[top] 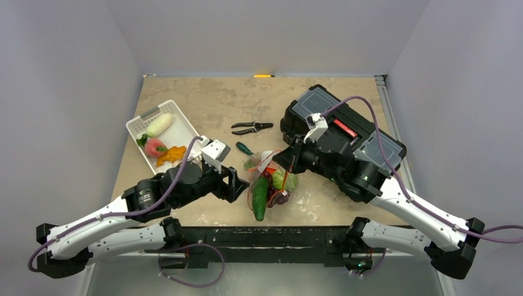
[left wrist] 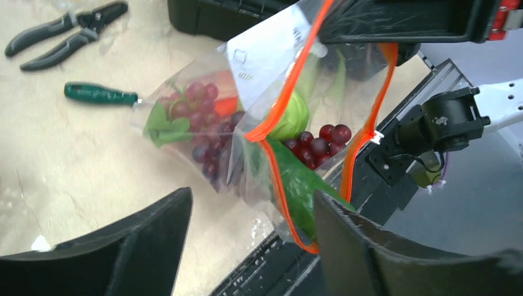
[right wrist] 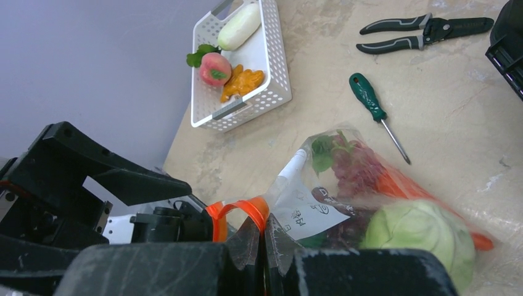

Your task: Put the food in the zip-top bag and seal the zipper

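Observation:
The clear zip-top bag (top: 271, 179) hangs over the table, its mouth facing up. My right gripper (right wrist: 264, 225) is shut on the bag's orange-red zipper (right wrist: 247, 209) and holds one side of the mouth up. Inside the bag I see grapes (left wrist: 197, 108), a cabbage (right wrist: 419, 231) and a carrot (right wrist: 395, 185). A green cucumber (left wrist: 302, 191) pokes out through the mouth. My left gripper (left wrist: 253, 203) is open, and the lower corner of the zipper (left wrist: 280, 185) lies between its fingers, close to the right one. A peach (right wrist: 214, 68) lies in the white basket (right wrist: 271, 74).
The basket (top: 139, 126) at the left also holds a white vegetable (top: 159, 124) and an orange piece (top: 171, 154). Pliers (top: 251, 127) and a green-handled screwdriver (top: 244, 148) lie behind the bag. A black toolbox (top: 339, 132) stands at the right.

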Available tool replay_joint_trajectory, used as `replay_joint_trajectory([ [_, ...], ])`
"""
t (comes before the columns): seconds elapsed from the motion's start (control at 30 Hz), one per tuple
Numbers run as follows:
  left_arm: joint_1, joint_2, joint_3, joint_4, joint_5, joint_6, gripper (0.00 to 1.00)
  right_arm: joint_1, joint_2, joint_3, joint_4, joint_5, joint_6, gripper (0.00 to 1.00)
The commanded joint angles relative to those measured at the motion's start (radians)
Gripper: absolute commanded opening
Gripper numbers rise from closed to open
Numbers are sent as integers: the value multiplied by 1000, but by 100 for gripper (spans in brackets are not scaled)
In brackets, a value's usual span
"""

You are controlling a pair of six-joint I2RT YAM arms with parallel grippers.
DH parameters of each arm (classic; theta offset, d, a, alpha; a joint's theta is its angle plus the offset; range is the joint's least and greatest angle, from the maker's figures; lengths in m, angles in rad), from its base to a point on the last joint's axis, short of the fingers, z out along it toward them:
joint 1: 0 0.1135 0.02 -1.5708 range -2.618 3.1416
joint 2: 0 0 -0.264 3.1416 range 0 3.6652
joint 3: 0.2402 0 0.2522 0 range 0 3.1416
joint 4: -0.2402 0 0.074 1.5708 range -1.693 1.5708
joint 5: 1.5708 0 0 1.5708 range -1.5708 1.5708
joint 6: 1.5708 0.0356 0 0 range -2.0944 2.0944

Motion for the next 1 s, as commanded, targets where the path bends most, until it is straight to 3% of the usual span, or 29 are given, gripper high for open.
replay_joint_trajectory([
  [0.0,6,-23,-17,-81,-42,-190,64,-1,-10,54,98,-16,-7,0],
  [0.2,6,26,-83,7,33,-245,47,-1,-4,46,113,-35,-3,0],
  [0.3,6,50,-104,37,32,-254,36,-1,-8,46,111,-38,-3,0],
  [0.4,7,68,-117,53,21,-254,31,-1,-11,46,109,-38,-2,0],
  [0.7,7,132,-128,96,121,-215,30,-1,-3,48,110,-38,-10,0],
  [0.77,10,119,-139,112,130,-212,6,-1,3,56,105,-37,-20,0],
  [0.8,14,106,-143,120,132,-213,0,-1,6,63,95,-32,-28,0],
  [0.97,94,37,-142,194,283,-268,0,-1,58,183,-48,41,-123,0],
])
